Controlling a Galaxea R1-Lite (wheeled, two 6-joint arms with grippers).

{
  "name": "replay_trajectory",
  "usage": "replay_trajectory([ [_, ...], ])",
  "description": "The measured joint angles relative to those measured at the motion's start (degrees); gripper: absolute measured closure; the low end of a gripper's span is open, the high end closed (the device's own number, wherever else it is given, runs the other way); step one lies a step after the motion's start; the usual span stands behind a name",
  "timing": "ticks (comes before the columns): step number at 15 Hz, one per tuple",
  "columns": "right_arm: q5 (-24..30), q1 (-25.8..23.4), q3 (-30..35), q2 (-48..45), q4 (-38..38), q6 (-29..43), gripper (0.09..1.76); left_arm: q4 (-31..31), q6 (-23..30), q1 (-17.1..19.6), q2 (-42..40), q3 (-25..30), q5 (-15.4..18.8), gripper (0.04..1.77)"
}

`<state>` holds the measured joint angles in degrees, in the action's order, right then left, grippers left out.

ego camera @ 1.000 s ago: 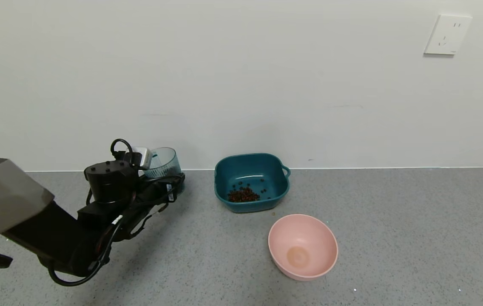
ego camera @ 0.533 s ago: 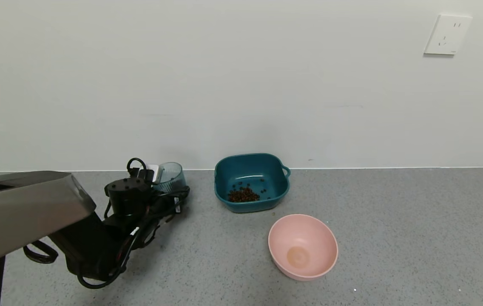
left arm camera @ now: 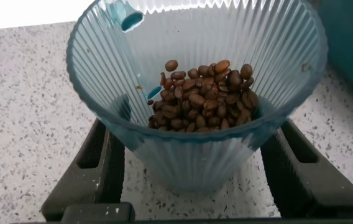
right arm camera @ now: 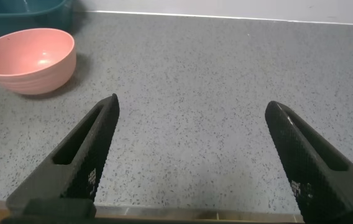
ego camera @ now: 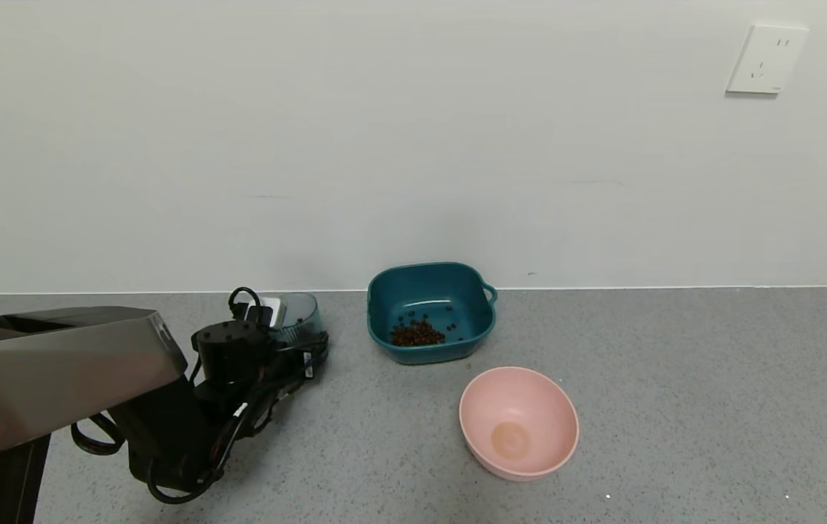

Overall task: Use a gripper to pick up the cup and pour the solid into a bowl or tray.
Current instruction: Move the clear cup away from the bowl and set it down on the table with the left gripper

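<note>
The cup (left arm camera: 195,155), a ribbed blue-grey tumbler, sits between the two black fingers (left arm camera: 96,162) of my left gripper (left arm camera: 195,134), which is shut on it. Brown beans, the solid (left arm camera: 204,96), fill its bottom. In the head view the cup (ego camera: 304,311) is low over the counter at the back left, half hidden behind the left gripper (ego camera: 290,336) and its cables. The teal bowl (ego camera: 428,355) stands to the cup's right with a small heap of beans (ego camera: 417,333) in it. My right gripper (right arm camera: 192,104) hangs open over bare counter, holding nothing.
A round pink bowl (ego camera: 473,437) stands in front of the teal one and also shows as the pink bowl (right arm camera: 15,71) in the right wrist view. The wall runs close behind the cup and the teal bowl. A wall socket (ego camera: 766,60) is at the upper right.
My left arm has come down and slightly to the right with the cup in its grip, bringing the cup low over the counter. Both bowls stay put.
</note>
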<state>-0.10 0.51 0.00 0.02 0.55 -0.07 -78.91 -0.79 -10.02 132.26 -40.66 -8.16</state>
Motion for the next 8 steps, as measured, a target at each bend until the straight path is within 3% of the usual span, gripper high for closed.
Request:
replay_trajectory([
  [8,0.0,0.0,0.0,0.0,0.1,0.0,0.14,0.8,0.0,-0.1,-1.0,1.3,0.3,0.25],
])
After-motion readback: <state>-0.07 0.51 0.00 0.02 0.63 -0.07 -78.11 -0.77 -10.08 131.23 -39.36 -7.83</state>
